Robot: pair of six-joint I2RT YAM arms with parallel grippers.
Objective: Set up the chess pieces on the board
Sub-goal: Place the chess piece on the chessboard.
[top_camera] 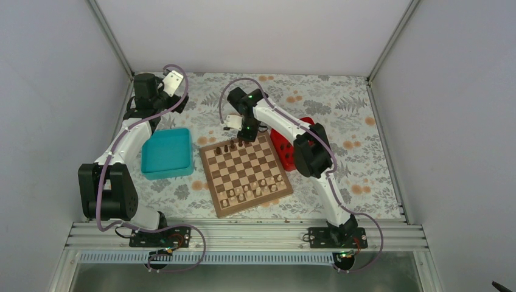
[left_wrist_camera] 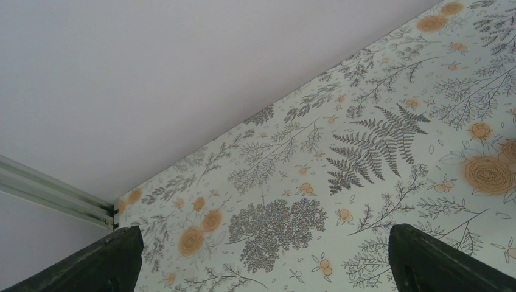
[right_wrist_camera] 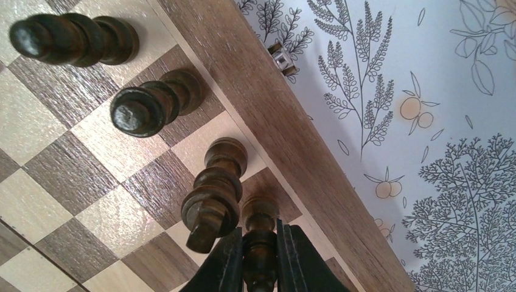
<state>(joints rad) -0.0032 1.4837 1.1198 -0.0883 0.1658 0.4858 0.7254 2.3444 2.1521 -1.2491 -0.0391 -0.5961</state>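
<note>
Right claw [right_wrist_camera: 260,236] is closed on one dark piece [right_wrist_camera: 260,213], held at the far edge row of the board [top_camera: 244,165], just inside the border; I can't tell if its base is down. Left claw [left_wrist_camera: 263,237] is wide open, gripping nothing, over the table [left_wrist_camera: 377,140] at the far left corner. Risk, as I judge it: the neighbour piece [right_wrist_camera: 213,198] stands just beside my fingers, so opening the jaws or lifting off crooked could tip it. Letting go with the piece tilted could drop it onto the border. Counts: one board, one teal tray [top_camera: 164,173], one red tray [top_camera: 307,122], four dark pieces in the right wrist view counting the held one. Pale pieces [top_camera: 252,190] sit in two rows at the near edge, too small to count.
</note>
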